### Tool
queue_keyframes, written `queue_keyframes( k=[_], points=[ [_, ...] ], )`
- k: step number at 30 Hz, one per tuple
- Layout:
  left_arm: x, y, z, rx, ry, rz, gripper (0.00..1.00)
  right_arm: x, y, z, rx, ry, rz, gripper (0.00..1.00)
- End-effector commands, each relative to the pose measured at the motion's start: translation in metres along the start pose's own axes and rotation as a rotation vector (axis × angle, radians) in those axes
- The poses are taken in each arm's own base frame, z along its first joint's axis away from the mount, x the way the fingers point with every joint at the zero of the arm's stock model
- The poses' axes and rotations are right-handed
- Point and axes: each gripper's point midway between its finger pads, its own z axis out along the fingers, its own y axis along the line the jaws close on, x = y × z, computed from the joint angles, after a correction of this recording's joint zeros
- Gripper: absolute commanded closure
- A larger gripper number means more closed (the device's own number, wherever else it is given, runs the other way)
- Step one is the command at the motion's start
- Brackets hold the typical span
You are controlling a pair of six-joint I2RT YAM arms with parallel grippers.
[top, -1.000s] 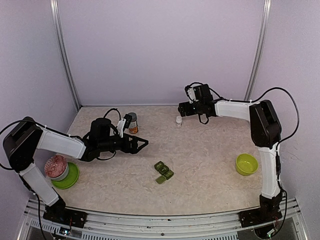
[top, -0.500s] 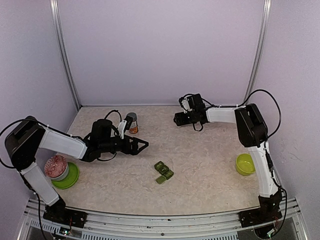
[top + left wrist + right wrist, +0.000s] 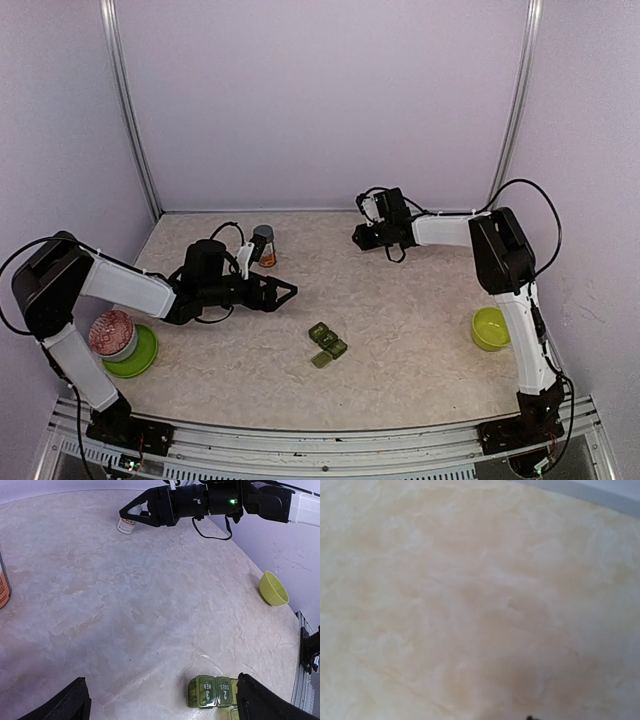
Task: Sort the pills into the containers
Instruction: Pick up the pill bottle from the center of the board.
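Beige marbled surface [image 3: 420, 300] — our right pincer [image 3: 131, 513] closes on the small white bottle [image 3: 126, 526]; our left pincer [image 3: 286, 292] gapes wide, empty, near the olive pill box [image 3: 327, 345].

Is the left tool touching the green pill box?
Apart. The top external view shows bare table between the open left tool and the pill box.

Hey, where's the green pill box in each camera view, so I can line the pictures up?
Top external: pill box, low centre, between the two arms.
Left wrist: pill box at the bottom edge, right of centre, partly cut off.
Right wrist: not in it.
Shared landmark: lime-green bowl, right side in both those views.
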Motion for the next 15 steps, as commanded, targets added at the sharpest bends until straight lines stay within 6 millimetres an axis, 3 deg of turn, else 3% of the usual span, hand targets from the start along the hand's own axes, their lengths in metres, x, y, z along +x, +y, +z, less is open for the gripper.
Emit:
queue_keyframes(
  k=[1, 6, 12, 15],
  points=[
    [-0.007, -0.002, 0.004, 0.014, -0.013, -0.001, 0.01, 0.010, 0.008, 0.002, 0.016, 0.012, -0.056, 0.73],
    [-0.008, -0.002, 0.004, 0.016, -0.011, -0.002, 0.01, 0.014, 0.032, -0.017, 0.001, 0.037, -0.154, 0.74],
    [-0.010, -0.003, 0.001, 0.010, -0.018, 0.003, 0.01, 0.032, 0.075, -0.070, -0.071, 0.061, -0.208, 0.74],
    [-0.010, -0.002, 0.001, 0.008, -0.021, 0.002, 0.01, 0.057, 0.089, -0.095, -0.105, 0.092, -0.204, 0.74]
  ],
)
